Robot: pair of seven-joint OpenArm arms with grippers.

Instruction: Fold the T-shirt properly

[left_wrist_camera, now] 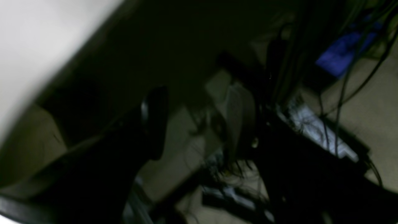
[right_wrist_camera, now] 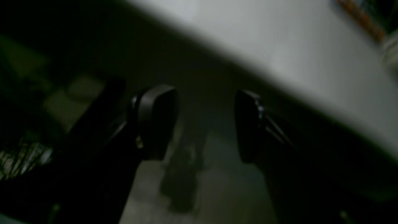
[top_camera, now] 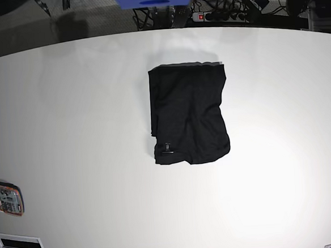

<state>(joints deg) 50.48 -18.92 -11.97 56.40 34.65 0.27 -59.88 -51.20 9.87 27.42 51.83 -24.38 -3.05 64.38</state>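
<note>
Fingers of the left pincer [left_wrist_camera: 192,121] stand apart with nothing between them, beside the bench [left_wrist_camera: 34,40] edge. Right wrist view: the right pincer [right_wrist_camera: 206,124] gapes likewise, holding nothing. Base view: the T-shirt [top_camera: 188,114] lies folded mid-bench, both arms partly visible at the top edge.

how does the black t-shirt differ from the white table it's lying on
The T-shirt is black, soft and creased; the table is white, smooth and flat. The T-shirt is folded into a compact rectangle in the middle, while the table spreads across nearly the whole base view. The table is plain, while the T-shirt shows a small light mark near its lower left corner.
</note>
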